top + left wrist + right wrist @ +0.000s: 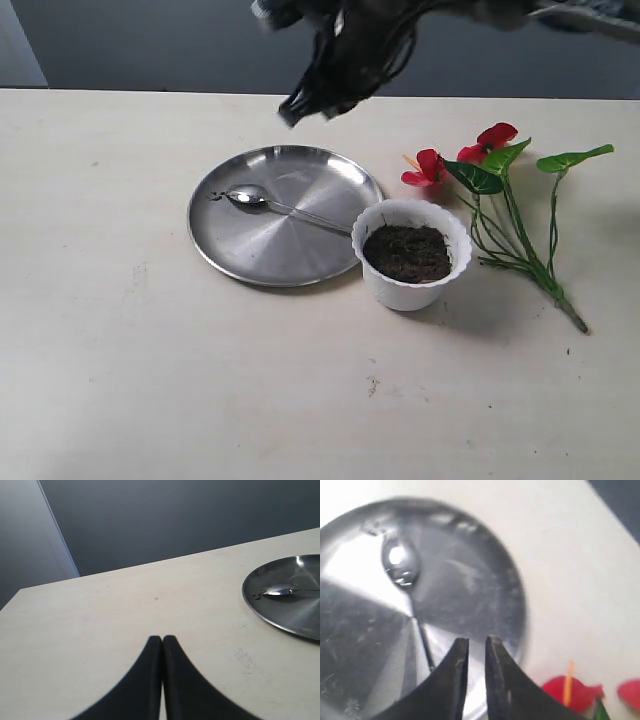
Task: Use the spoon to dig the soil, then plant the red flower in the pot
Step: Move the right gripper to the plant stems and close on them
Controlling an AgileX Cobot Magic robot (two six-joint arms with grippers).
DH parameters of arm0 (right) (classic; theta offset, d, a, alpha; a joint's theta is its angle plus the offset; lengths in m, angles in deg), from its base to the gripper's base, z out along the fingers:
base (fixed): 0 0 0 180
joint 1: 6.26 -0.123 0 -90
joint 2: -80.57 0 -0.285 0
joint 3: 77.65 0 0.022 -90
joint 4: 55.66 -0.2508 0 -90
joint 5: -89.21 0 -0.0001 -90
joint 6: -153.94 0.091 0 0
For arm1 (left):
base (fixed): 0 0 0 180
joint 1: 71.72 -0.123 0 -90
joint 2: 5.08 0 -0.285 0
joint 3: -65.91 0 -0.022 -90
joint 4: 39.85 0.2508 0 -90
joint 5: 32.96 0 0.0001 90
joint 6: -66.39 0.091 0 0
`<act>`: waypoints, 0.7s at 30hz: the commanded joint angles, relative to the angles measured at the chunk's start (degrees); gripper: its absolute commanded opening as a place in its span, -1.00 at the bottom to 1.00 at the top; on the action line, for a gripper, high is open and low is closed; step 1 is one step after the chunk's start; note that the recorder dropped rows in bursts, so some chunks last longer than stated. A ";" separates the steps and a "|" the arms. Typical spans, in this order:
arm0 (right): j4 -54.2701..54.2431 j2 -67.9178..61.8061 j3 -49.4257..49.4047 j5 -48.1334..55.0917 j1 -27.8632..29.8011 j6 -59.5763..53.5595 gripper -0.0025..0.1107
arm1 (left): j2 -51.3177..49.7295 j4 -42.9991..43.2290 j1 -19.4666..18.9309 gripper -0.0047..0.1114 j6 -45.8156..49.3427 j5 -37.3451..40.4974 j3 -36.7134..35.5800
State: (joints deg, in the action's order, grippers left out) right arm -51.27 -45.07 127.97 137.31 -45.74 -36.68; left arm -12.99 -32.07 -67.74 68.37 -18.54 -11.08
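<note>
Your table (120, 380) was big and pale and filled most of the exterior view. A round steel plate (300, 180) lay near the middle of that frame. Your right arm (345, 50) hung blurred at the top middle, above the plate's far edge, and touched nothing.

The red flower (495, 170) lay flat on the table at the right of the frame, blooms toward the top, stems running down to the lower right. It sat well apart from your right gripper (476, 642).

The pot (410, 290) stood upright just right of the plate, touching or almost touching its rim. The soil (407, 251) filled its mouth.

The spoon (262, 202) lay on the plate, bowl at the left and handle pointing to the pot. In the right wrist view your right gripper hovered over the plate near the spoon's handle, with its fingers (455, 680) only a thin gap apart and holding nothing.

Your left gripper (162, 639) rested pressed together and empty over bare table, with the plate and spoon away at the right edge of that frame.
</note>
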 commanded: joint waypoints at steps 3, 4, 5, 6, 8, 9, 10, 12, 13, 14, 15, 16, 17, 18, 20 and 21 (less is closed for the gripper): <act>-2.90 9.99 0.30 19.47 15.16 3.88 -0.71 | 0.13 -0.10 0.28 -0.91 -0.12 -0.53 -0.23; -4.39 10.80 0.30 21.86 16.79 2.30 -0.71 | 0.13 -0.10 0.28 -0.91 -0.12 -0.53 -0.23; -5.88 11.64 0.19 21.86 18.30 0.66 -0.71 | 0.13 -0.10 0.28 -0.91 -0.12 -0.53 -0.23; -7.27 12.30 -0.17 21.86 19.37 -0.45 -0.71 | 0.13 -0.10 0.28 -0.91 -0.12 -0.53 -0.23; -11.62 14.84 -3.07 21.86 21.64 -2.60 -0.71 | 0.13 -0.10 0.28 -0.91 -0.12 -0.53 -0.23; -12.97 15.98 -4.86 21.86 22.39 -3.13 -0.71 | 0.13 -0.10 0.28 -0.91 -0.12 -0.53 -0.23; -14.76 17.88 -8.06 21.86 23.25 -4.09 -0.71 | 0.13 -0.10 0.28 -0.91 -0.12 -0.53 -0.23; -15.72 21.04 -13.97 21.66 23.91 -5.23 -0.71 | 0.13 -0.10 0.28 -0.91 -0.12 -0.53 -0.23; -15.72 22.89 -17.68 19.74 24.06 -5.23 -0.71 | 0.13 -0.10 0.28 -0.91 -0.12 -0.53 -0.23; -15.58 24.86 -21.72 18.06 24.06 -5.23 -0.71 | 0.13 -0.10 0.28 -0.91 -0.12 -0.53 -0.23; -15.47 26.45 -25.13 15.25 24.06 -5.23 -0.71 | 0.13 -0.10 0.28 -0.91 -0.12 -0.53 -0.23; -15.48 28.83 -30.34 12.11 24.06 -5.23 -0.71 | 0.13 -0.10 0.28 -0.91 -0.12 -0.53 -0.23; -15.72 30.30 -33.79 8.84 24.06 -5.23 -0.71 | 0.13 -0.10 0.28 -0.91 -0.12 -0.53 -0.23; -16.08 31.57 -37.19 6.42 24.06 -5.00 -0.71 | 0.13 -0.10 0.28 -0.91 -0.12 -0.53 -0.23; -17.07 33.92 -45.07 0.73 24.06 -4.84 -0.71 | 0.13 -0.10 0.28 -0.91 -0.12 -0.53 -0.23; -17.22 34.53 -48.50 -2.28 24.06 -4.84 -0.71 | 0.13 -0.10 0.28 -0.91 -0.12 -0.53 -0.23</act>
State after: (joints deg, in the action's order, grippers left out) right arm -67.82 -12.77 87.13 142.87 -21.99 -41.25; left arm -12.99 -32.07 -67.74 68.37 -18.54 -11.08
